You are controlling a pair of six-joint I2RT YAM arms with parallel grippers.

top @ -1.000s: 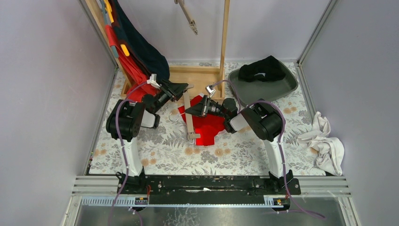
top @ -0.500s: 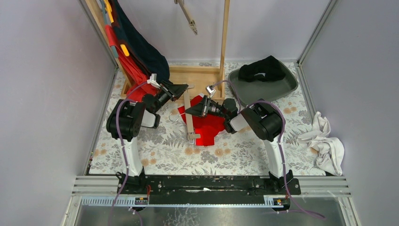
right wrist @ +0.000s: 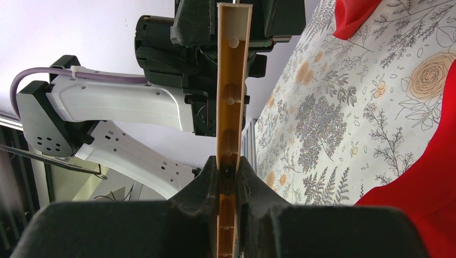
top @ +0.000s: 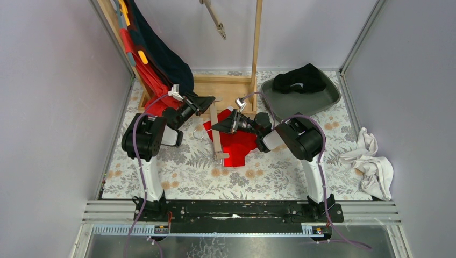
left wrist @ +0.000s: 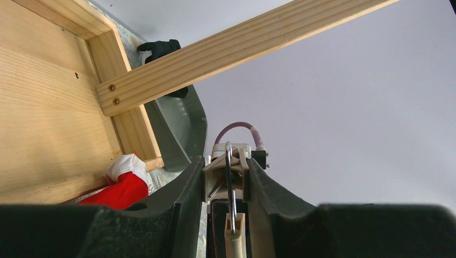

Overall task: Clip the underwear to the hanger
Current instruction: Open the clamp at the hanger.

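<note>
Hanger (top: 216, 137): held up above the floral counter (top: 183, 172) near its centre, with the bar running 12 to 6 o'clock.
Underwear (top: 239, 145): red, spread on the counter under the hanger, mostly on its 3 o'clock side.
Left gripper (top: 211, 100): closed tight on the clip (left wrist: 218, 171) at the hanger's 12 o'clock end.
Right gripper (top: 218, 127): pinched shut on the middle of the bar, reaching in from 3 o'clock.
Tray (top: 322, 99): at 1 o'clock, holding a black garment (top: 299, 79).
</note>
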